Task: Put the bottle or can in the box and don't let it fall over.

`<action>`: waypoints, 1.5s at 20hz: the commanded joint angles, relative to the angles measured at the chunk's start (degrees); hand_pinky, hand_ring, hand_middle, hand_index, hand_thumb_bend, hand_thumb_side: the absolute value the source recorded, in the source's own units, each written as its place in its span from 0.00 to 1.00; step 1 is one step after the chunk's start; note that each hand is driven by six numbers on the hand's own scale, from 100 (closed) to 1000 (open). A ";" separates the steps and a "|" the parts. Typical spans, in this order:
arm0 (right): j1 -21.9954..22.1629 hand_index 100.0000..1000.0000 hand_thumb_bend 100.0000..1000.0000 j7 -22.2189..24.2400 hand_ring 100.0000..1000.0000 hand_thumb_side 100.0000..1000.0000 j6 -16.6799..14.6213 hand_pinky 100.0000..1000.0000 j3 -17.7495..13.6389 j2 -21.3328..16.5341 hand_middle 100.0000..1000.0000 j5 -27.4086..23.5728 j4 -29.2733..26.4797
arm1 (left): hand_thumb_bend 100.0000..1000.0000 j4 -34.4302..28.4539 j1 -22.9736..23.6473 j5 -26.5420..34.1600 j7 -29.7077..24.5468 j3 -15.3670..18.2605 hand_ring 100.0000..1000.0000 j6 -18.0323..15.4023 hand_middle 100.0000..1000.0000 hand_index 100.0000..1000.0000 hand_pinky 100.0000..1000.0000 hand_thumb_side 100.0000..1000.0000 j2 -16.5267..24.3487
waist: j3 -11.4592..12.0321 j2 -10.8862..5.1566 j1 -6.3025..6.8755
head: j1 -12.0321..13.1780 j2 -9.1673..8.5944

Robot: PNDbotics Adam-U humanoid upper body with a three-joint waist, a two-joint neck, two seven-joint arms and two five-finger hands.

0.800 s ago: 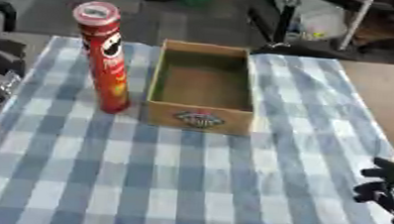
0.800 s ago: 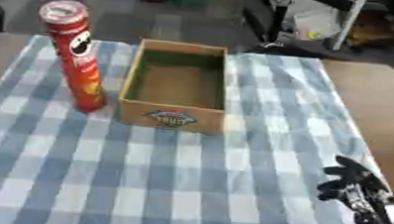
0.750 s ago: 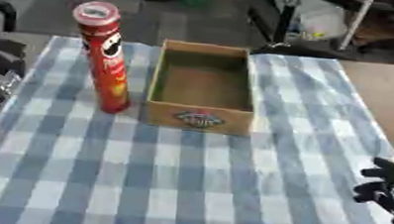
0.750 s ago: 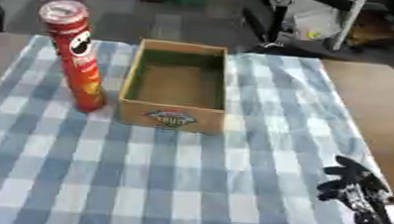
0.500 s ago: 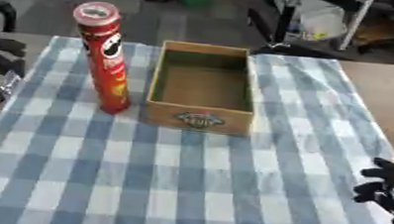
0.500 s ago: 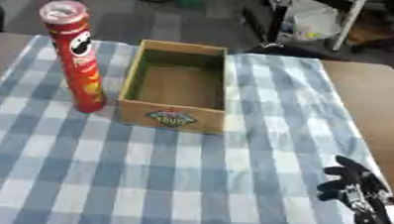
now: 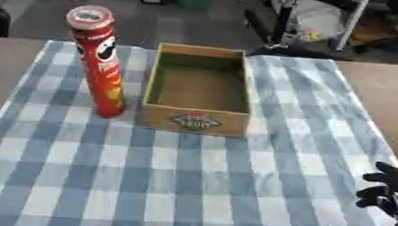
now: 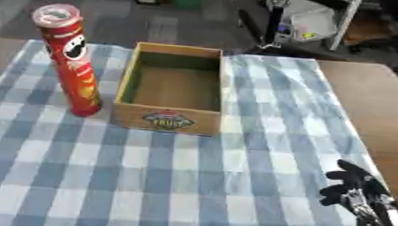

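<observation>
The red can stood upright on the checked cloth, just beside the left wall of the box and outside it. The box was open on top and had nothing inside. The right hand rested at the lower right corner, well apart from both; its fingers were about half open and held nothing. The left hand was not visible in either view.

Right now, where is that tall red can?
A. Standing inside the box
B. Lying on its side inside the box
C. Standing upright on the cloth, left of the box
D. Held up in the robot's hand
C: the red can stands upright on the checked cloth, just left of the empty box.
</observation>
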 commanded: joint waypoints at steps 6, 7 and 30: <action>-0.28 0.82 0.00 0.62 0.53 0.61 -0.08 0.47 0.45 -1.55 0.62 -0.26 -0.19 | 0.13 12.74 -10.18 -5.75 -6.00 -5.53 0.69 -4.17 0.75 0.87 0.66 0.55 1.06 | -1.06 -1.28 0.43 | 1.61 -0.11; -0.28 0.82 0.00 0.75 0.53 0.61 -0.06 0.47 0.54 -1.61 0.62 -0.33 -0.14 | 0.13 14.30 -11.69 -6.69 -6.91 -7.00 0.69 -4.35 0.75 0.87 0.66 0.55 0.33 | -1.19 -1.33 0.46 | 1.78 0.03; -0.50 0.83 0.00 2.00 0.53 0.61 0.04 0.47 1.21 -1.35 0.62 -0.65 0.06 | 0.25 36.39 -25.75 -25.09 -24.02 -8.45 0.73 -14.37 0.79 0.89 0.68 0.62 -11.81 | -2.14 -1.07 -0.29 | 0.99 -1.83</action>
